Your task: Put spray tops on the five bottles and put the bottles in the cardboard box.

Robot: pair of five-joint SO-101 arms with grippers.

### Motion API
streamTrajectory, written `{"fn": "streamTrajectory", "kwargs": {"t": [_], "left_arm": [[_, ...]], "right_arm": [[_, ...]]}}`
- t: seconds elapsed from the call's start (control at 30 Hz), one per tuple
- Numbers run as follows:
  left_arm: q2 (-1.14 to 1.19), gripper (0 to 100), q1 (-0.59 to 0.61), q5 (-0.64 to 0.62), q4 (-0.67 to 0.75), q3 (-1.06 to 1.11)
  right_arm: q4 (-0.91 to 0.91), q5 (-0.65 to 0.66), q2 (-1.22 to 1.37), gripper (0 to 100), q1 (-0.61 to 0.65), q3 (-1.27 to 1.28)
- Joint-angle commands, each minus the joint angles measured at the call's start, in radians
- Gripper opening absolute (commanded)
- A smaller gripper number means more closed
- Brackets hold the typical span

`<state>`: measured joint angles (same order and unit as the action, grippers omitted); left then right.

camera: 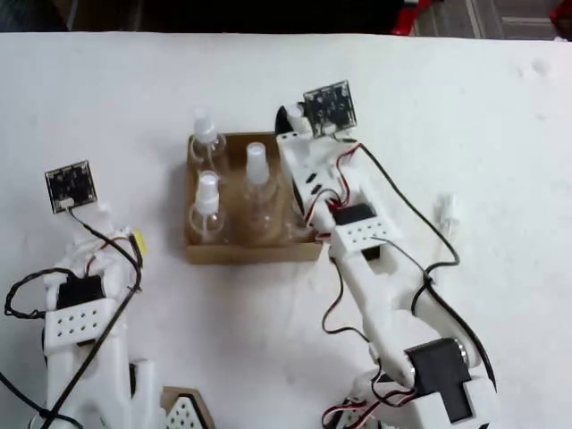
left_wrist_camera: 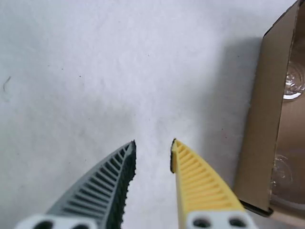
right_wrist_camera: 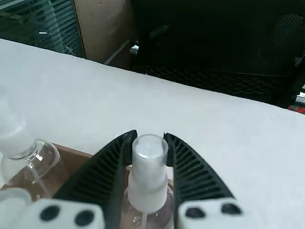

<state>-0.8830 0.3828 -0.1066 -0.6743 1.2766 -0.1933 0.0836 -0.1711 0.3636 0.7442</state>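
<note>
The right hand (right_wrist_camera: 148, 138) is gripping a clear spray bottle (right_wrist_camera: 147, 183) by its white spray top, holding it upright at the 2 o'clock corner of the cardboard box (camera: 250, 253). Three more capped bottles are standing inside the box: the rear bottle (camera: 206, 143) at 11 o'clock, the front bottle (camera: 207, 213) at 8 o'clock and the middle bottle (camera: 257, 192) near the centre. The left hand (left_wrist_camera: 153, 143) is hovering released, fingers apart, over the white desk (camera: 465, 107) at the box's 9 o'clock. A small white part (camera: 445, 213) is lying at the box's 3 o'clock, well apart.

Cardboard box (left_wrist_camera: 252, 119) cut off at the edge; bottles (left_wrist_camera: 291, 83) mostly hidden.
</note>
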Motion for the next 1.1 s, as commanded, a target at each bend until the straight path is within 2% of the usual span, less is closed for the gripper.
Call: {"fn": "streamTrajectory", "kwargs": {"t": [0.0,0.5,0.57,0.67,0.93,1.07], "left_arm": [[-0.012,12,-0.013,0.011,0.025,-0.006],[-0.012,12,-0.013,0.011,0.025,-0.006],[-0.012,12,-0.013,0.011,0.025,-0.006],[-0.012,12,-0.013,0.011,0.025,-0.006],[-0.012,12,-0.013,0.011,0.025,-0.005],[-0.012,12,-0.013,0.011,0.025,-0.005]], "right_arm": [[-0.058,0.014,-0.03,1.5,0.021,0.009],[-0.059,0.014,-0.028,1.9,0.024,0.008],[-0.058,0.014,-0.054,5.4,0.024,0.014],[-0.054,0.014,-0.073,16.5,0.024,0.015],[0.045,0.012,-0.142,19.1,0.018,-0.012],[0.191,0.012,-0.282,19.1,0.008,-0.041]]}}
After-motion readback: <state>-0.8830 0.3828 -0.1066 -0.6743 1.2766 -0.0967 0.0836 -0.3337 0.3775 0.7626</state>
